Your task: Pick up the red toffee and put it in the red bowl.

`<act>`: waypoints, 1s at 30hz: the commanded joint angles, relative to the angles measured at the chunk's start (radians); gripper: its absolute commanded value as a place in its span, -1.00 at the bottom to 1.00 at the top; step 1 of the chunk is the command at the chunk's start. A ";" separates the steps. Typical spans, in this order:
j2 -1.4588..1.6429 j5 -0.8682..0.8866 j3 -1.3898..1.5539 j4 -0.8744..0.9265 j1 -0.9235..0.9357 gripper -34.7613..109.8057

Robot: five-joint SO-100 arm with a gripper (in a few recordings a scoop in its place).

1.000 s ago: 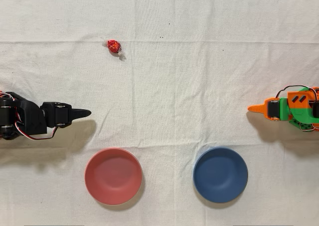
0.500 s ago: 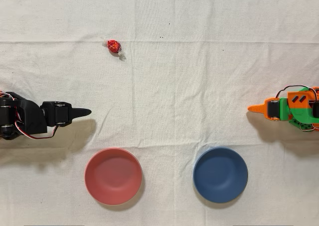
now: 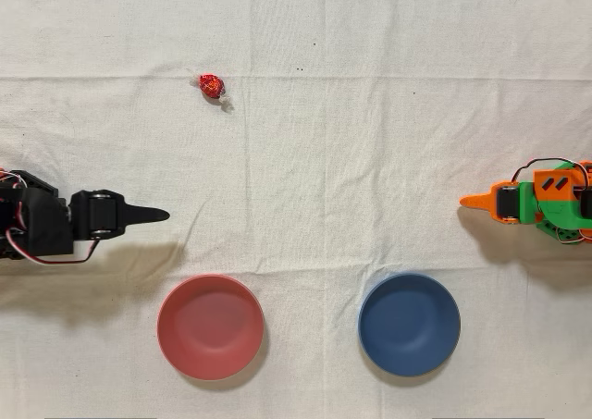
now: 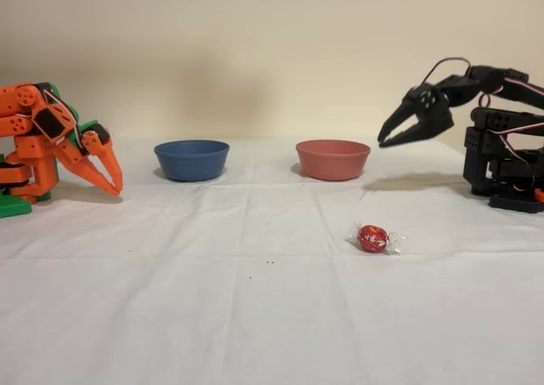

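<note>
Where cloth lies bare, red toffee [image 3: 211,86], shiny foil

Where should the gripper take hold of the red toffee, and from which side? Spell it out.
Grip the round foil body of the red toffee, not the thin twisted wrapper ends, which would likely slip or crumple. It lies flat on the white cloth with open space all around, so coming down from above looks best. Set the jaws across the line of the twists. The gripper hangs raised off the cloth, slightly open.
</note>
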 commanded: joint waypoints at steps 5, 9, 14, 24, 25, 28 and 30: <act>-0.267 -0.063 -0.342 0.051 0.012 -0.52; -0.463 -0.009 -0.517 0.054 0.003 -0.52; -0.687 -0.040 -0.719 0.117 -0.041 -0.51; -0.913 -0.236 -0.908 0.196 -0.206 -0.51; -0.939 -0.241 -0.931 0.199 -0.230 -0.51; -1.022 -0.235 -1.019 0.219 -0.311 -0.51; -1.078 -0.235 -1.077 0.241 -0.374 -0.51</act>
